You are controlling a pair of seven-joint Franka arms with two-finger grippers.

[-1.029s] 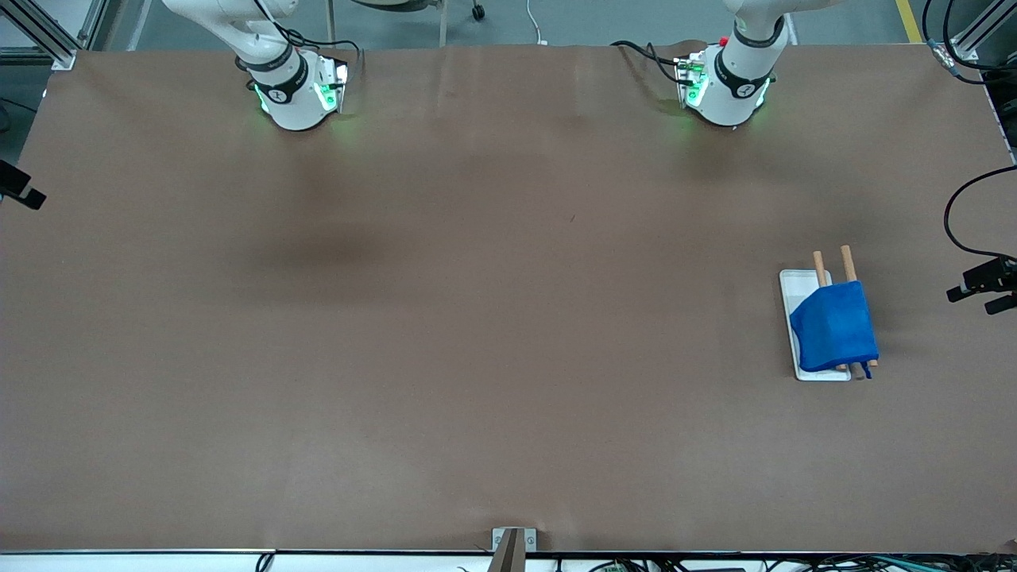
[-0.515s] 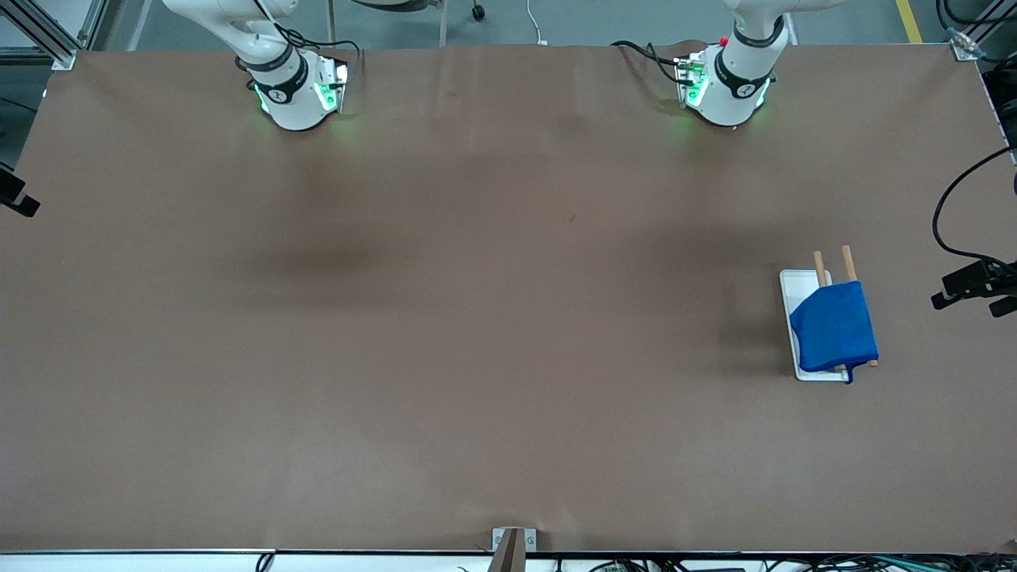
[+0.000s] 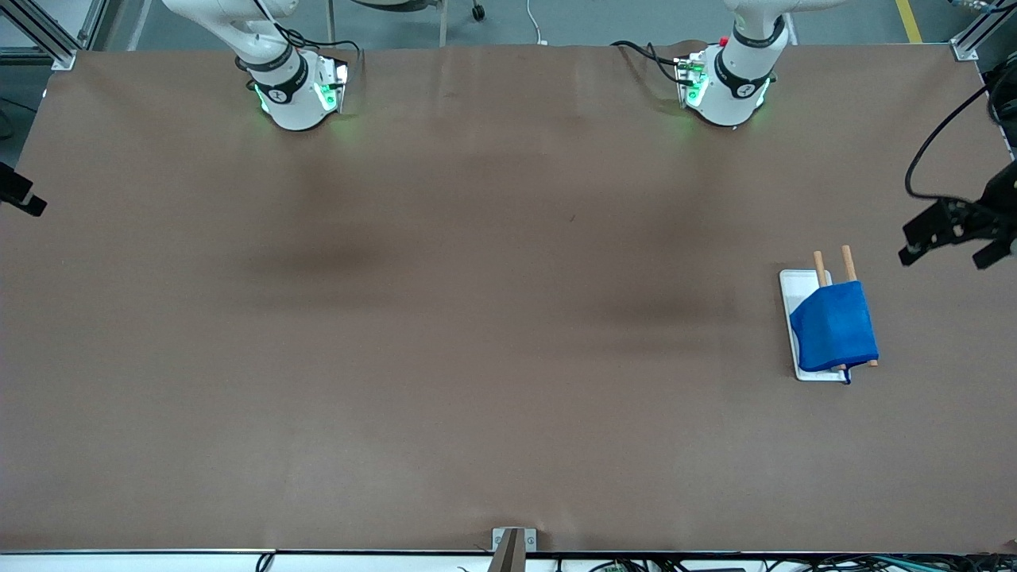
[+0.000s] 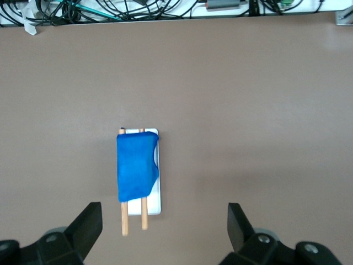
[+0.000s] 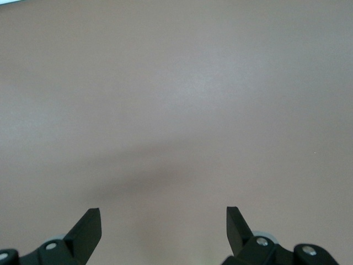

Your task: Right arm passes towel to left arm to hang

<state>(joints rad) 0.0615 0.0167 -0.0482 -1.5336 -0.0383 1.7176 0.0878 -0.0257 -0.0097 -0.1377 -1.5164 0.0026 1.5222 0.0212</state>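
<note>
The blue towel (image 3: 834, 327) hangs draped over two wooden dowels (image 3: 848, 264) on a white base (image 3: 794, 286), toward the left arm's end of the table. It also shows in the left wrist view (image 4: 135, 165). My left gripper (image 3: 943, 256) is open and empty, up in the air over the table's edge at that end, apart from the towel; in its wrist view (image 4: 164, 221) the rack lies between its fingers, far below. My right gripper (image 3: 24, 199) is mostly cut off at the right arm's end. In its wrist view (image 5: 164, 221) it is open and empty over bare table.
The brown table (image 3: 477, 318) spreads wide between the two arm bases (image 3: 294, 95) and the rack. Cables (image 4: 110, 8) run along the table's edge nearest the front camera. A small metal bracket (image 3: 513, 540) sits at that edge's middle.
My left gripper has moved in over the table's end and toward the arms' bases, away from the rack. The towel's loop has settled slightly. The right gripper has barely shifted.
</note>
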